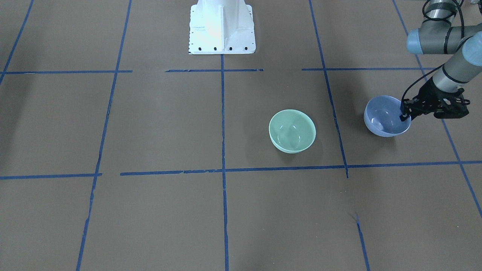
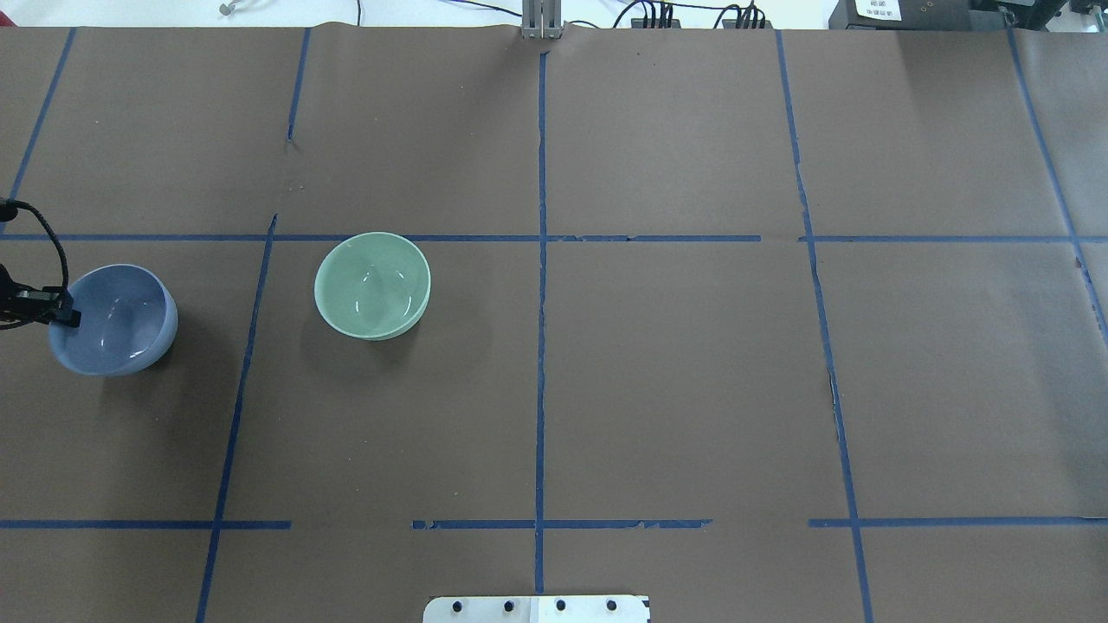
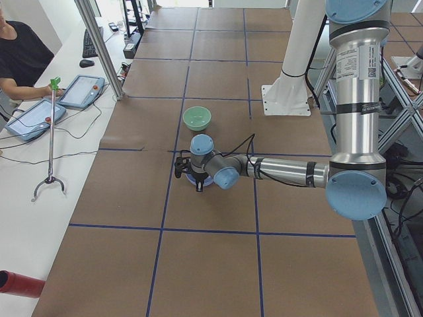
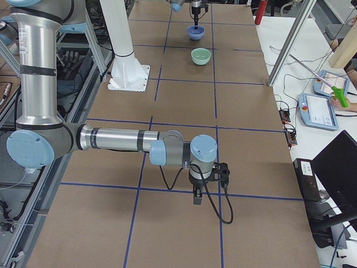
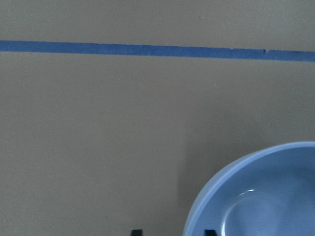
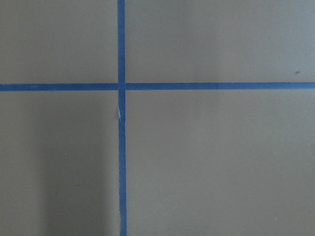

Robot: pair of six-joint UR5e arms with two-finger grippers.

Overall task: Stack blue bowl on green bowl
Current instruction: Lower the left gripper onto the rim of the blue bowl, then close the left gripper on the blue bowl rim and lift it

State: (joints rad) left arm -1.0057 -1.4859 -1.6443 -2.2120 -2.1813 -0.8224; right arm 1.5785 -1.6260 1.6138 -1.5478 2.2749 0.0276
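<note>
The blue bowl [image 1: 384, 117] stands upright at the table's left end, also seen in the overhead view [image 2: 117, 318]. My left gripper [image 1: 406, 114] straddles its rim on the side away from the green bowl, one finger inside and one outside, and is closing on it. In the left wrist view the two fingertips [image 5: 136, 232] flank the rim of the blue bowl [image 5: 266, 196]. The green bowl [image 1: 292, 130] sits empty one bowl-width away toward the table's middle [image 2: 372, 284]. My right gripper [image 4: 196, 192] hangs over bare paper far from both bowls; I cannot tell its state.
The white robot base [image 1: 222, 26] stands at the table's near-robot edge. Blue tape lines [image 2: 541, 260] mark a grid on the brown paper. An operator's bench with tablets [image 3: 39, 115] runs along the far side.
</note>
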